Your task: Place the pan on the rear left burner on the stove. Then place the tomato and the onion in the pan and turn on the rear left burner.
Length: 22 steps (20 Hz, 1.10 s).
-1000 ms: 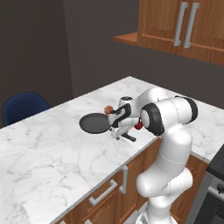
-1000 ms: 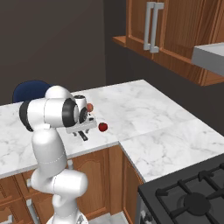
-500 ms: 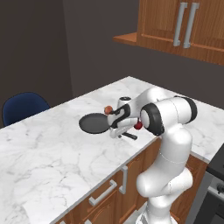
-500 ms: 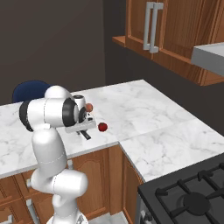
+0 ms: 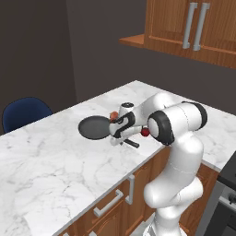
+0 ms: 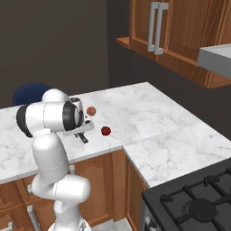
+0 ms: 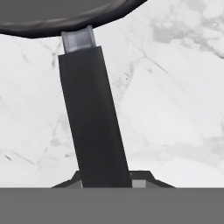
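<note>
Since a second earlier the hand had moved a little to the left, taking the pan with it; the fingers had drawn in, and the hand (image 5: 120,136) was now pinched on the handle of the pan (image 5: 94,127). No brand, label or writing could be read anywhere.

In the left base view the pan lay flat on the white marble desk (image 5: 50,161), its dark round bowl on the far side of the hand and the short black handle running back toward the desk's front edge, its tip sticking out past the hand just short of that edge. In the hand view the handle (image 7: 92,118) ran straight up from between the fingertips to a grey collar and the dark rim of the pan.

The onion (image 6: 91,111), an orange-brown ball, sat on the desk close behind the hand. The tomato (image 6: 105,131), glossy dark red, lay nearer the front edge, just beside the arm's wrist. Both were apart from the pan.

Bare marble stretched wide to the left of the pan and to the right toward the corner. The stove (image 6: 194,203) stood well apart, its black grates low in the right base view. Wooden cabinets (image 6: 167,31) hung above the back of the desk.
</note>
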{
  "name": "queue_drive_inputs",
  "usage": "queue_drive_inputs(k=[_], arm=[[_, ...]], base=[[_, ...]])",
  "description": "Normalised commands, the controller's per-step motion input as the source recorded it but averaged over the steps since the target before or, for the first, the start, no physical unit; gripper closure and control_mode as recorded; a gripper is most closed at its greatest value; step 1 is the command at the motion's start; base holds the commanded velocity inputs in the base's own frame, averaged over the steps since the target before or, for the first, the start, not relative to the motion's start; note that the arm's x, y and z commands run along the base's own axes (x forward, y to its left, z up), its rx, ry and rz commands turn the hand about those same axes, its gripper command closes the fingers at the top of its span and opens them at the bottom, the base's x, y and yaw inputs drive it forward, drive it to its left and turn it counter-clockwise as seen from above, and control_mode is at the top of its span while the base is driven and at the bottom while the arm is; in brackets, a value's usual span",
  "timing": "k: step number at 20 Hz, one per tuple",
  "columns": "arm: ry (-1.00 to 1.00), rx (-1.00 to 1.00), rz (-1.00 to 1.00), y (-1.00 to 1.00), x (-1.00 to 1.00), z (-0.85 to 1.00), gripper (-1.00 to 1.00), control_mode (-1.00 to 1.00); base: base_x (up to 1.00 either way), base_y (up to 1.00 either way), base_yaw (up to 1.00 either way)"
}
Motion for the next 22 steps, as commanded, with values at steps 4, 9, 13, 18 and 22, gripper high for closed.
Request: queue_drive_inputs(k=[4, 9, 13, 18, 22], arm=[[-0.14, 0.06, -0.09, -0.02, -0.22, 0.46, 1.0, -1.0], [-0.16, 0.04, -0.16, -0.15, -0.31, 0.74, 1.0, -1.0], [-0.09, 0.0, -0.17, -0.06, -0.27, 0.95, 1.0, -1.0], [-0.01, 0.01, -0.22, -0.08, -0.32, 0.98, 1.0, -1.0], [0.0, 0.0, -0.24, -0.15, -0.38, 0.8, 1.0, -1.0]], base=[[0.0, 0.0, 0.0], [0.0, 0.0, 0.0], [0.0, 0.0, 0.0], [0.0, 0.0, 0.0], [0.0, 0.0, 0.0]])
